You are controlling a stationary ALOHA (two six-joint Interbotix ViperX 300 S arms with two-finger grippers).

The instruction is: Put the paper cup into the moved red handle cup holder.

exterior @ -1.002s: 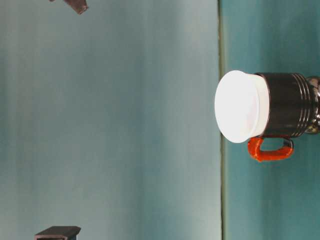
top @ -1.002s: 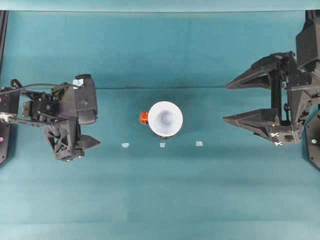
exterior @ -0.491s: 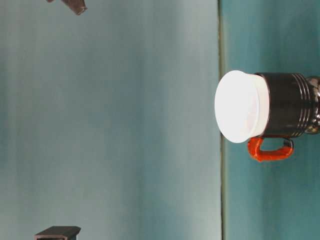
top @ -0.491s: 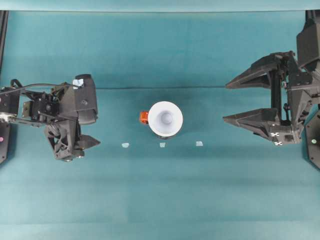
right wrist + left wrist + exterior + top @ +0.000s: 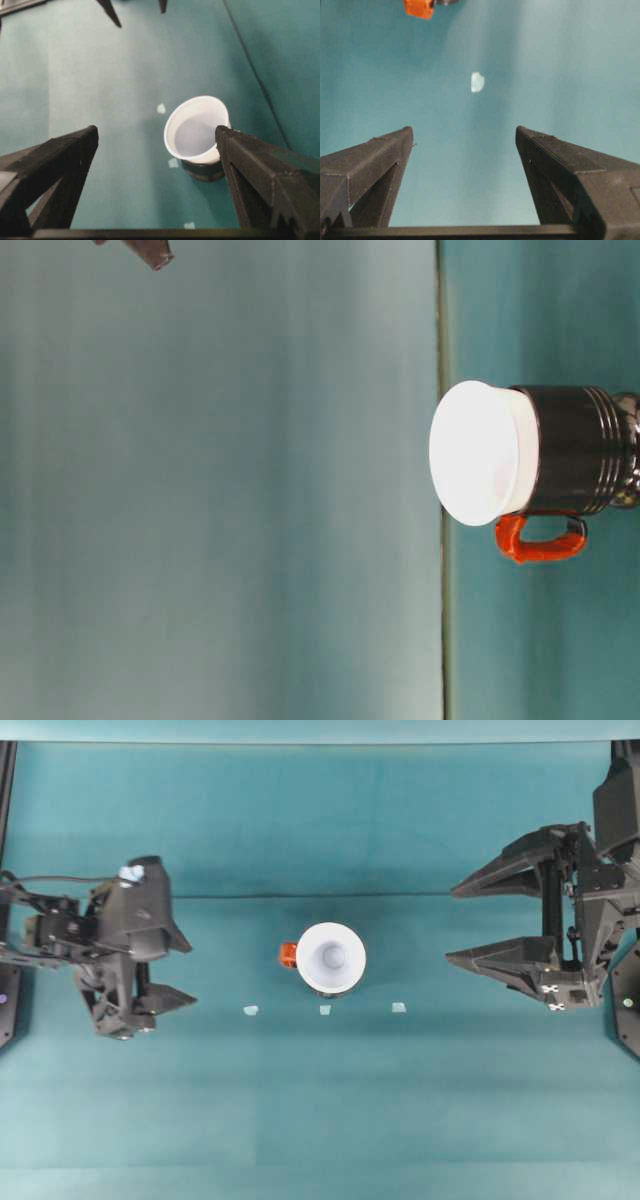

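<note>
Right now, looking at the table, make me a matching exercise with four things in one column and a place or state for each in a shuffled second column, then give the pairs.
Column one:
1. paper cup
2. red handle
3. left gripper
4. right gripper

Column two:
A. jaws open, at the right edge of the overhead view
B. seated in the black cup holder, its rim above it
C. jaws open, at the left side of the overhead view
D. sticks out of the holder toward the left arm

Pairs: 1-B, 2-D, 3-C, 4-A
</note>
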